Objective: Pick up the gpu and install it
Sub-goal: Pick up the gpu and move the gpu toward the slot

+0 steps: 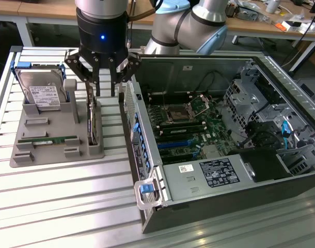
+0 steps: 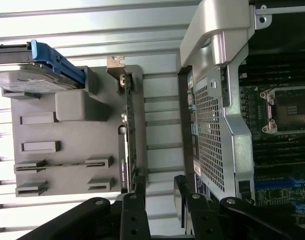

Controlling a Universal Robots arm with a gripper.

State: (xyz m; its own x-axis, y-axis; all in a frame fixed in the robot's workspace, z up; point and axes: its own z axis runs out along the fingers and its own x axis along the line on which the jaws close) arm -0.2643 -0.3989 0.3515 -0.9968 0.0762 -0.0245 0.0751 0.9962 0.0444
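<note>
The gpu [image 1: 92, 121] is a thin dark card standing on edge in a slot of the grey holder tray [image 1: 44, 152], on the side nearest the computer case. In the wrist view the gpu [image 2: 128, 125] appears edge-on, its silver bracket at the far end. My gripper [image 1: 106, 88] hovers above and beside the card's near end with its jaws open and nothing between them. Seen from the wrist, the gripper [image 2: 160, 191] has one fingertip [image 2: 140, 187] close to the card's end, and the gap lies slightly toward the case.
A silver hard drive [image 1: 41, 90] with a white label leans in the tray's back corner, and a green memory stick [image 1: 48, 139] lies near its front. The open computer case [image 1: 147, 155] stands to the exterior view's right, its motherboard [image 1: 183, 121] exposed with blue slots [image 1: 175, 144]. The table [image 1: 59, 206] is slatted aluminium.
</note>
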